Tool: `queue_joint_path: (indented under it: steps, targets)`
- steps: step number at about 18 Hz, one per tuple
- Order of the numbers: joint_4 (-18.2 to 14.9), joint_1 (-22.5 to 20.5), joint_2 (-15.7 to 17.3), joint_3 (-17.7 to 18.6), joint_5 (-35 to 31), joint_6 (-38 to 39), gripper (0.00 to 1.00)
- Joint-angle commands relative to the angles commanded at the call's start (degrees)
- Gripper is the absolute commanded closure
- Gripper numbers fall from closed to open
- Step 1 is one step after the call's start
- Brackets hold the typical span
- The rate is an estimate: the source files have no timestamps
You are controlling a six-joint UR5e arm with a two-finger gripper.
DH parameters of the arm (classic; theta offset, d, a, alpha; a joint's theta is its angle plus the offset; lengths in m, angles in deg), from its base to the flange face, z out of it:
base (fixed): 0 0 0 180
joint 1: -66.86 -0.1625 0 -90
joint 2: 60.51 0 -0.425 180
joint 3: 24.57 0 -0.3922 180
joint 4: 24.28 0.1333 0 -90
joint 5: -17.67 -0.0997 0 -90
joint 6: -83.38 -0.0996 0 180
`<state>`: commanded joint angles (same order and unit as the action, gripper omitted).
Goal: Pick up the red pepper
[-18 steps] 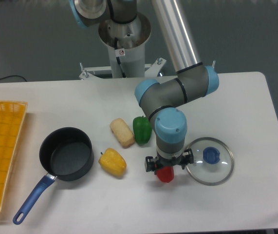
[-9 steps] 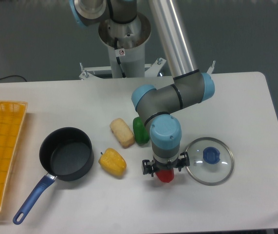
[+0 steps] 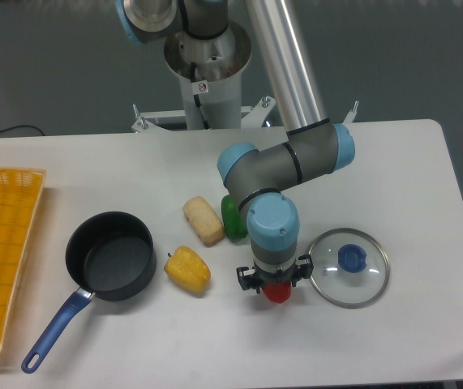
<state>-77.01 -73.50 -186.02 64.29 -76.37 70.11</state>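
Pincer (image 3: 275, 285) directly over red pepper (image 3: 277, 292); jaw state indeterminate. Pepper judged light, glossy, slippery; grip across widest body.

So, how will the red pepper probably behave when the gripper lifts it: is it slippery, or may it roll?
The red pepper looks glossy and rounded, so it may slip between the fingers if squeezed lightly. It seems small, so probably light. The gripper hides most of it, so its stiffness cannot be judged.

Silver tube arm (image 3: 284, 57), grey joints, light-blue caps, small black jaws
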Motion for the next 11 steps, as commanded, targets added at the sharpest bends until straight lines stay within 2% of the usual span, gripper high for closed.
queue_joint_path:
  steps: [6,11]
  targets:
    - [-0.09,0.0,1.14,-0.26,0.0,-1.92,0.36]
    - [-0.26,0.0,3.33,-0.61,0.0,-4.39,0.36]
